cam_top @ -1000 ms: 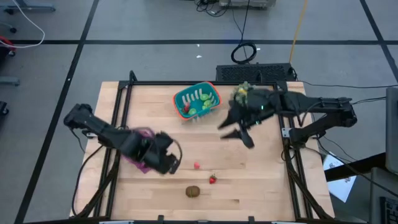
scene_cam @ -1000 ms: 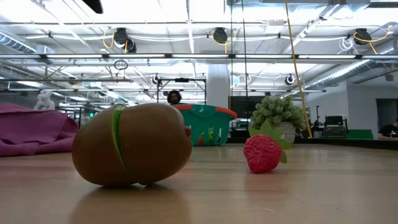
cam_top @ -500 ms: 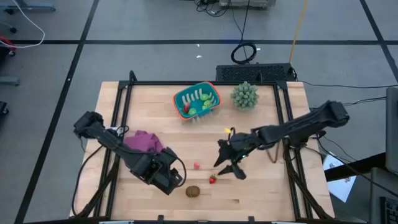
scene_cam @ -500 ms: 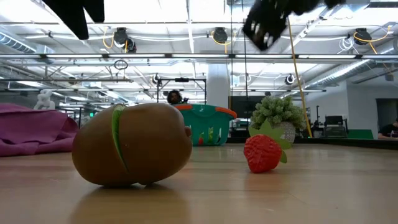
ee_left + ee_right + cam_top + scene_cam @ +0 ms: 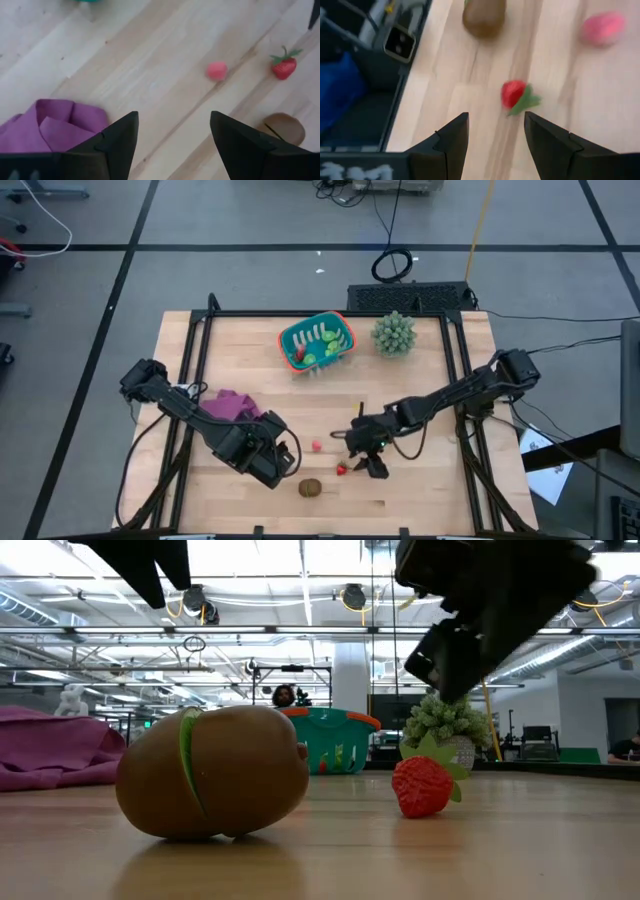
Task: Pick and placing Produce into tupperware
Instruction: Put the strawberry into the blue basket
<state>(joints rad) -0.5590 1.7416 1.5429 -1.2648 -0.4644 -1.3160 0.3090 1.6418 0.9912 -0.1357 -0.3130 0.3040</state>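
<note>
The teal tupperware [image 5: 317,343] stands at the table's far middle with some green and red produce in it. On the wood near the front edge lie a red strawberry [image 5: 341,469], a small pink-red ball [image 5: 316,446] and a brown oval [image 5: 311,488]. My right gripper [image 5: 362,460] hangs open just right of the strawberry [image 5: 515,95] and above it, its fingers apart from it. My left gripper [image 5: 288,463] hangs open left of the brown oval [image 5: 284,128], with bare wood between its fingers [image 5: 120,142].
A purple cloth [image 5: 230,405] lies bunched beside my left arm. A spiky pale-green plant [image 5: 393,333] stands right of the tupperware. Dark rails [image 5: 190,380] run along the table's left, right and far edges. Bare wood lies between the tupperware and the loose produce.
My right gripper has come down from beside the plant toward the table's near edge and now hangs low by the strawberry, still open. My left gripper has sunk and moved a little toward the near edge, uncovering the purple cloth. No produce has moved.
</note>
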